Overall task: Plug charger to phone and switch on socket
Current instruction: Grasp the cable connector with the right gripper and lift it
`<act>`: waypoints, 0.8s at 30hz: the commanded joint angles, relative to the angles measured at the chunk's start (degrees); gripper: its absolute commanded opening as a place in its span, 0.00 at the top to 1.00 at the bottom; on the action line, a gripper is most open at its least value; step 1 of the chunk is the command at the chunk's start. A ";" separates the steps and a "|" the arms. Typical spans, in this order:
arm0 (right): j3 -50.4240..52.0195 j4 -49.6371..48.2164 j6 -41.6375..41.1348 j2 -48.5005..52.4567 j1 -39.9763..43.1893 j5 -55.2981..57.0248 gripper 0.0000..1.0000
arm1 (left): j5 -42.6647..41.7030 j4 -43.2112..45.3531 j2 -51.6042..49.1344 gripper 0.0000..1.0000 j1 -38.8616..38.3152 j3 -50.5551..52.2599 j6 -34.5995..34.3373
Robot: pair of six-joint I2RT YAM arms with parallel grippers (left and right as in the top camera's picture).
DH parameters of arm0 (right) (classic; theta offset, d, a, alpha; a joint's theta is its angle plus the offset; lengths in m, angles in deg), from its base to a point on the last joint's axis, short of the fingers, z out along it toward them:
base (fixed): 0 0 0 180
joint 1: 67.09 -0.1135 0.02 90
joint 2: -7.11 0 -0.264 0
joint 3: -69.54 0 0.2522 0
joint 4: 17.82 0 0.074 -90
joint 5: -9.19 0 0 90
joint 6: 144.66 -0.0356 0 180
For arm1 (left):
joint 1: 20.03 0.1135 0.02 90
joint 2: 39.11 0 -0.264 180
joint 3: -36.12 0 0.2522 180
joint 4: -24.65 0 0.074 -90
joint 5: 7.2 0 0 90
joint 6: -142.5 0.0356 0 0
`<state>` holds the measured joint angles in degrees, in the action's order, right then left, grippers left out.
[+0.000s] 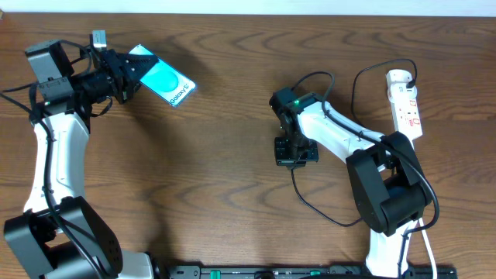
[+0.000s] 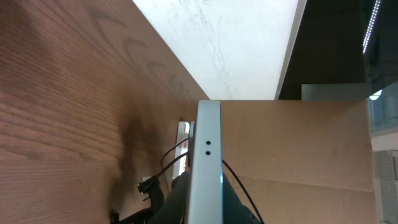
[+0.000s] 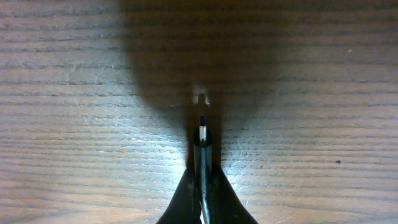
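Observation:
My left gripper (image 1: 126, 75) is shut on the phone (image 1: 167, 82) and holds it at the back left, its blue-cyan screen facing up. In the left wrist view the phone's silver edge (image 2: 208, 155) stands upright between my fingers (image 2: 206, 208). My right gripper (image 1: 295, 153) sits mid-table, shut on the charger's connector end. In the right wrist view the connector (image 3: 202, 138) pokes out from the closed fingers (image 3: 203, 163) just above the wood. The charger cable (image 1: 318, 208) loops away behind the arm. The white socket strip (image 1: 407, 101) lies at the right, and a black cable reaches its far end.
The socket's white cord (image 1: 428, 248) runs along the right arm's base. The far table edge and a cardboard wall (image 2: 298, 149) show in the left wrist view, with the socket strip (image 2: 183, 138) small in the distance. The wooden table (image 1: 232, 178) lies between the arms.

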<state>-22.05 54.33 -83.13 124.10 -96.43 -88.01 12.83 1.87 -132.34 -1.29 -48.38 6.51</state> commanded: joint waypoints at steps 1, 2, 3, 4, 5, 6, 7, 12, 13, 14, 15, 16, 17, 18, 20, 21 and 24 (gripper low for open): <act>-1.66 1.18 0.50 0.28 0.13 0.04 0.99 | -1.40 0.07 0.37 0.93 0.04 -0.72 1.25; -2.69 1.99 0.98 0.28 0.48 0.02 0.99 | -1.40 0.07 0.37 0.93 0.04 -0.72 1.25; -4.00 3.02 1.40 0.28 0.81 0.04 0.99 | -1.40 0.07 0.37 0.93 0.04 -0.72 1.25; -5.66 4.20 1.90 0.28 1.20 0.04 0.99 | -1.40 0.07 0.37 0.93 0.04 -0.72 1.25; -7.28 5.20 2.43 0.28 1.53 0.02 0.99 | -1.40 0.07 0.37 0.93 0.04 -0.72 1.25; -8.94 6.16 2.82 0.28 1.81 0.04 0.99 | -1.40 0.04 0.37 0.93 0.04 -0.72 1.25; -11.06 7.32 3.26 0.28 2.10 0.02 0.99 | -1.40 0.07 0.37 0.92 0.04 -0.72 1.25; -23.69 11.98 12.41 0.26 3.15 -10.14 0.99 | -1.40 0.07 0.37 0.93 0.04 -0.72 1.25; -25.83 12.17 15.98 0.26 3.13 -15.32 0.99 | -1.42 0.04 0.37 0.93 0.04 -0.72 1.25; -27.10 12.17 18.27 0.24 3.10 -19.04 0.99 | -1.40 0.07 0.37 0.92 0.04 -0.72 1.25; -28.70 12.13 21.49 0.26 3.04 -24.94 0.99 | -1.44 0.04 0.37 0.93 0.04 -0.72 1.22; -29.31 12.13 23.02 0.24 2.97 -27.69 0.99 | -1.49 0.04 0.37 0.93 0.04 -0.72 1.20; -30.42 12.15 26.86 0.26 2.78 -34.36 0.99 | -1.73 0.04 0.37 0.93 0.04 -0.72 1.20; -30.80 12.17 29.29 0.24 2.62 -38.23 0.99 | -1.95 0.04 0.37 0.93 0.04 -0.72 1.20; -31.01 12.46 35.12 0.24 2.23 -46.93 0.99 | -2.38 0.07 0.37 0.93 0.04 -0.72 1.20; -30.99 12.92 38.07 0.24 2.01 -50.86 0.99 | -2.69 0.09 0.37 0.93 0.04 -0.72 1.22; -30.93 14.64 43.89 0.26 1.29 -56.61 0.99 | -2.95 0.07 0.37 0.92 0.04 -0.72 1.20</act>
<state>-52.10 68.08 -51.15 124.60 -94.07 -129.02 12.37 1.80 -132.34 -1.29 -48.38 6.53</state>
